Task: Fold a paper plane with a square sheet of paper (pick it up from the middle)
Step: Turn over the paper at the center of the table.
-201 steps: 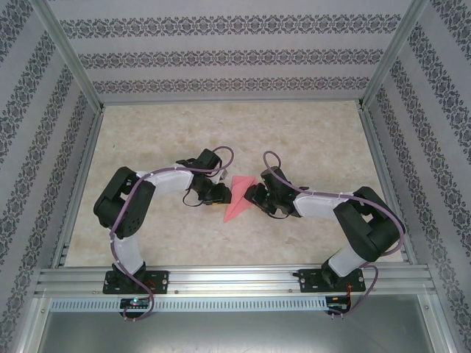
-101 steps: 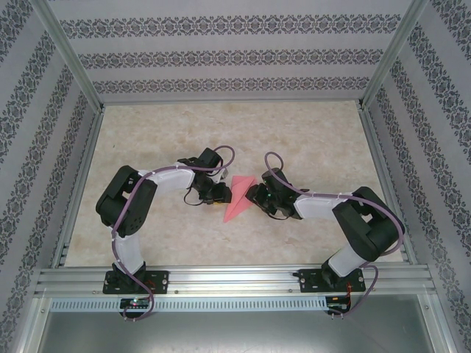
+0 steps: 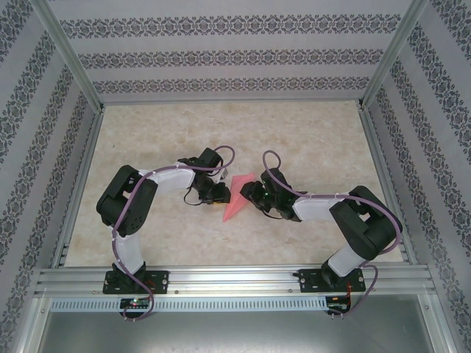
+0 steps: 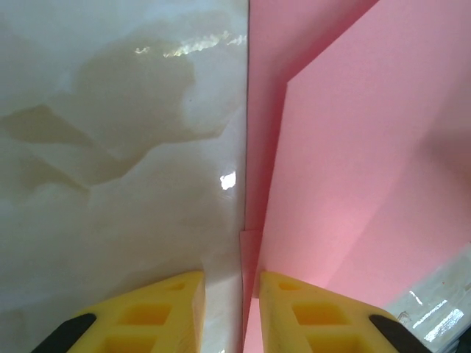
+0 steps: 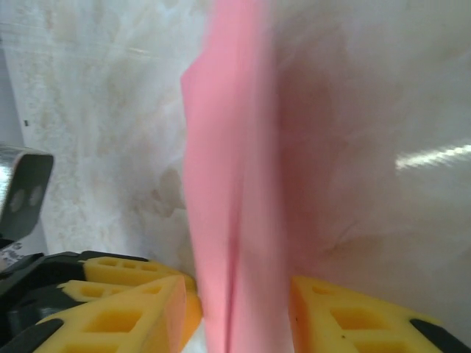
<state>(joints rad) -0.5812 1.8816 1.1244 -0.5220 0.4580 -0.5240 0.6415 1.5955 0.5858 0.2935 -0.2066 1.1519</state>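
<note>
pink paper plane (image 3: 237,195) between 2 hands near the middle of the counter (image 3: 309,132)

in the top view the plane sits about midway between the counter's left and right edges, a little closer to the near edge, with its narrow tip pointing toward that edge. the left hand (image 3: 220,193) meets it from the left and the right hand (image 3: 248,193) from the right. in the left wrist view the yellow fingers (image 4: 147,315) stand narrowly apart with the plane's straight edge running into the gap; i cannot tell whether they pinch it. in the right wrist view the fingers (image 5: 353,320) are spread, with the blurred paper standing upright between them.
</note>
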